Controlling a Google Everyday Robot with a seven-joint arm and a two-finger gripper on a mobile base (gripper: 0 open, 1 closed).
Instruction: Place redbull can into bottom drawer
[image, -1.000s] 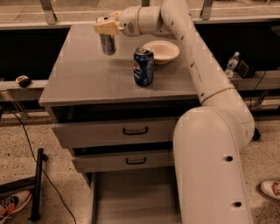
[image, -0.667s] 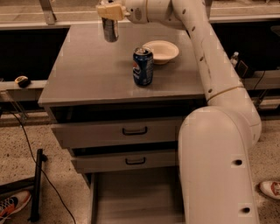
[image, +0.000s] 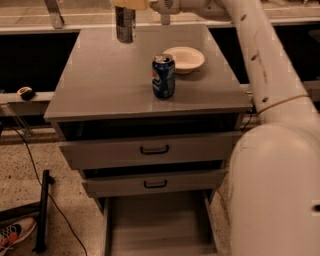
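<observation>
The redbull can (image: 125, 24) is a slim silver-grey can hanging above the far left part of the cabinet top. My gripper (image: 129, 4) is at the top edge of the view and is shut on the can's top, holding it clear of the surface. The bottom drawer (image: 159, 225) is pulled open at the foot of the cabinet, its flat grey floor bare. My white arm runs from the top of the view down the right side.
A blue Pepsi can (image: 163, 76) stands mid-top of the cabinet, with a white bowl (image: 184, 59) behind it to the right. Two upper drawers with black handles (image: 154, 149) sit slightly ajar. A shoe (image: 14, 234) and a cable lie on the floor at left.
The gripper has lifted the redbull can up off the cabinet top and carried it higher, toward the top edge of the view. The Pepsi can and bowl stayed put.
</observation>
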